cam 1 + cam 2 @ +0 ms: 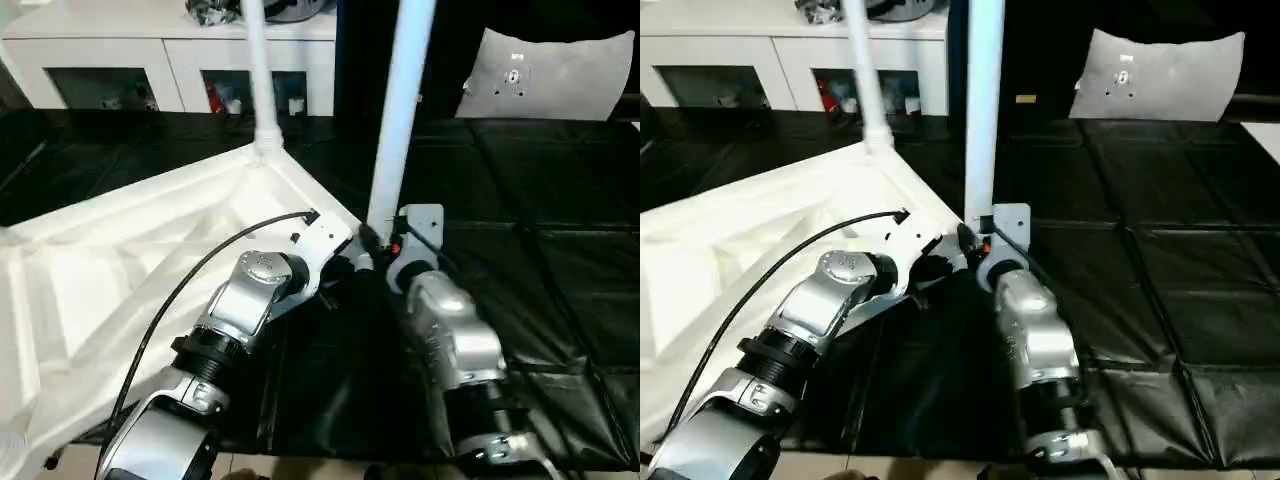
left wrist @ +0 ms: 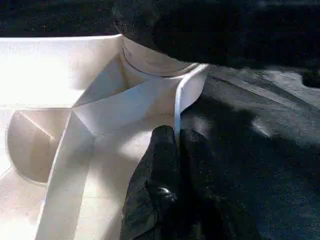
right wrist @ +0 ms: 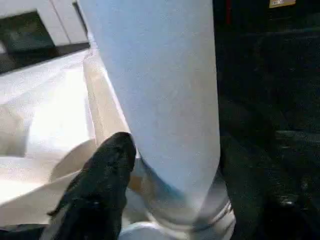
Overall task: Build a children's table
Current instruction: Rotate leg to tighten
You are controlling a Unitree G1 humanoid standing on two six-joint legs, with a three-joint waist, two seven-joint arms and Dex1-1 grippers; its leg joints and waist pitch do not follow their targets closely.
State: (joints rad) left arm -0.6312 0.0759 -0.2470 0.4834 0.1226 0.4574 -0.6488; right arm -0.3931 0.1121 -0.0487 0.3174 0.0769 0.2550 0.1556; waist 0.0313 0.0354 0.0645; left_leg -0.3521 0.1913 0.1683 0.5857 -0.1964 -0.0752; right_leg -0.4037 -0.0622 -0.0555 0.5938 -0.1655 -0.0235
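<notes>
Tabletop [image 1: 120, 270] upside down on black floor mats [image 1: 560, 290], ribs up. Left gripper [image 2: 172, 145] clenched on rim at 9 o'clock of near leg [image 1: 400, 120]. Right gripper [image 3: 170, 185] flanking leg's base, grip uncertain.

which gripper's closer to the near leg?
Right. The right gripper has its fingers either side of the near leg at its base. The left gripper sits beside it, pinching the tabletop rim.

The black left gripper [image 2: 172, 150] pinches the thin white edge of the table top [image 2: 100, 125], fingers shut tight. A round corner socket [image 2: 150, 60] sits just past it, beside the dark floor mat [image 2: 260, 125].
</notes>
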